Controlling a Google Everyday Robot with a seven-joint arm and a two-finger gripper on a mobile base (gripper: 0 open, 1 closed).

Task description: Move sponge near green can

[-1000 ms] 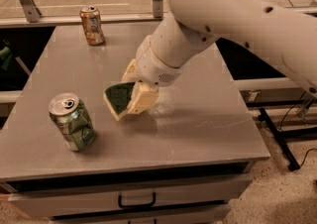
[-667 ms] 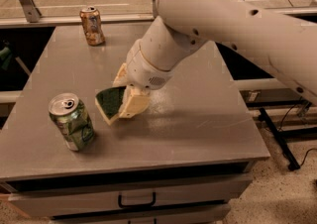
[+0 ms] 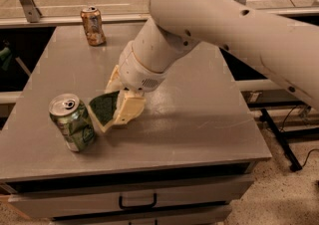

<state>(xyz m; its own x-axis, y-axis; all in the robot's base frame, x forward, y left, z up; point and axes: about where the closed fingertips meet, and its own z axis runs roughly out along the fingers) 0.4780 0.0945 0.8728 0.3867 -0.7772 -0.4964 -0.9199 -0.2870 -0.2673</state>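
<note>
The green can stands upright near the table's front left, green and white with a silver top. The sponge, pale yellow with a dark green face, is tilted on edge just right of the can, close to it. My gripper is opening around the sponge, its cream fingers spreading on either side, low over the grey table. The big white arm reaches down from the upper right and hides the sponge's right end.
An orange-brown can stands upright at the table's back left. A drawer with a black handle runs under the front edge. Metal rails and frames lie behind and to the right of the table.
My gripper has carried the sponge leftward and a little toward the front, bringing it much closer to the green can. Both cans have stayed put.
</note>
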